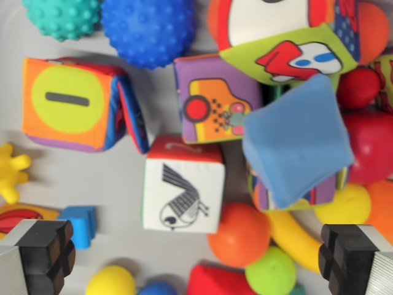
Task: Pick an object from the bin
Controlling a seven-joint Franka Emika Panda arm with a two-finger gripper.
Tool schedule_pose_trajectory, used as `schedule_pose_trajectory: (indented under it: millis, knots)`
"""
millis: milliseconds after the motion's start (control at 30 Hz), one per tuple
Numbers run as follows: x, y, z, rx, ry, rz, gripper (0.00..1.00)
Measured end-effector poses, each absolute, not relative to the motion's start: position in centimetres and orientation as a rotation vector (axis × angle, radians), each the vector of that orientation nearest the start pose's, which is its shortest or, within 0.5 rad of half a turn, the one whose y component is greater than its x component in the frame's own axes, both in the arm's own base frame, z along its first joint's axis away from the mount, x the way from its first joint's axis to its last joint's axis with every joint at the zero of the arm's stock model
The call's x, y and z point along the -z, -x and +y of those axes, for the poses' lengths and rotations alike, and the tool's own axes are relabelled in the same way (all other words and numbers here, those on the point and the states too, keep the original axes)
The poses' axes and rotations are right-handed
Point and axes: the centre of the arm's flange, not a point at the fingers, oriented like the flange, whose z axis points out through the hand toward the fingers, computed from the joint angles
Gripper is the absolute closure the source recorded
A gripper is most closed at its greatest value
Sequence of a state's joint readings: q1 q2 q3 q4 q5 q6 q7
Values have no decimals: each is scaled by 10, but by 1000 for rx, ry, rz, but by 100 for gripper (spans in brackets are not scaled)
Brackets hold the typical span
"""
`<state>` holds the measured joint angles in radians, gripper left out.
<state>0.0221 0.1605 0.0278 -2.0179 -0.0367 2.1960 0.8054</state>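
Wrist view: gripper (pixel 196 258) hanging spread wide, holding nothing, one black fingertip (pixel 46 255) at bottom left, the other at bottom right. Sitting between them, just above: white bird cube (pixel 183 190) and orange ball (pixel 239 233). Lying further up: purple shoe cube (pixel 212 98), tilted blue block (pixel 298 141), orange minus-sign cube (pixel 73 104). Resting along the top of the grey bin floor (pixel 92 178): teal knobbly ball (pixel 64 17) and blue knobbly ball (pixel 147 31).

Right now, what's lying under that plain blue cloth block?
The blue block rests tilted on a patterned soft cube, only its striped lower edge showing. A yellow curved toy pokes out below. The rest is covered.
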Motion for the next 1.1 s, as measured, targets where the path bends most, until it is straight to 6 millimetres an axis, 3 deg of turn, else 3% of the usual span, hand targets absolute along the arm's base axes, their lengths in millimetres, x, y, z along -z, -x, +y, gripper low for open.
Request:
schedule_pose_trajectory:
  millis: [1100]
  knots:
    - [-287, -590, 131, -11, 3045, 771, 0]
